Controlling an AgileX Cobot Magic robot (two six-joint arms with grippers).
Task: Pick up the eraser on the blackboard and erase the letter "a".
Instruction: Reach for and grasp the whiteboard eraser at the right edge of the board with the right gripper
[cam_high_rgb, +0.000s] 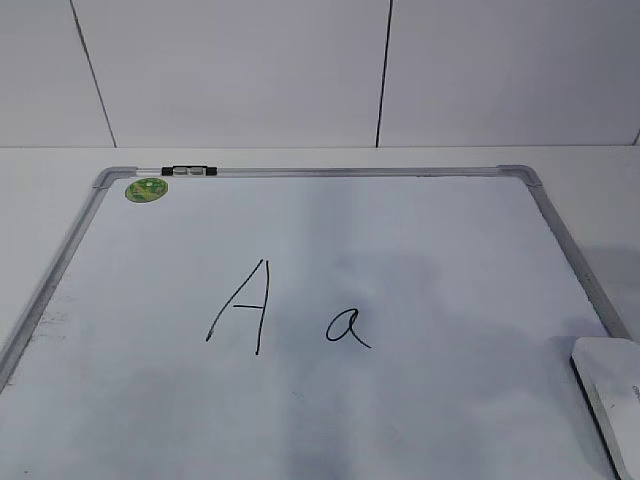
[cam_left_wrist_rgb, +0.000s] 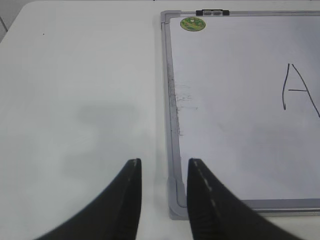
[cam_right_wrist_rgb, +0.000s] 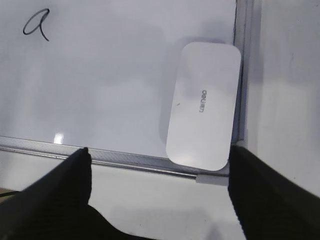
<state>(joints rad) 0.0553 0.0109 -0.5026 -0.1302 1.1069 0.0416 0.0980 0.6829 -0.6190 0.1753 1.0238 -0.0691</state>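
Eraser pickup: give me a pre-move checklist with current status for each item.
1. Eraser in the right wrist view, unobstructed: ok.
2. Right gripper jaws spread wider than the eraser's short side: ok.
3. Right gripper down on the eraser: not ok; it sits short of it, near the blackboard frame.
4. Eraser lying flat on the board's corner, beside the frame: ok.
5. Letter "a" intact, with bare board between it and the eraser: ok.
6. Left gripper away from the eraser, at the opposite corner: ok.
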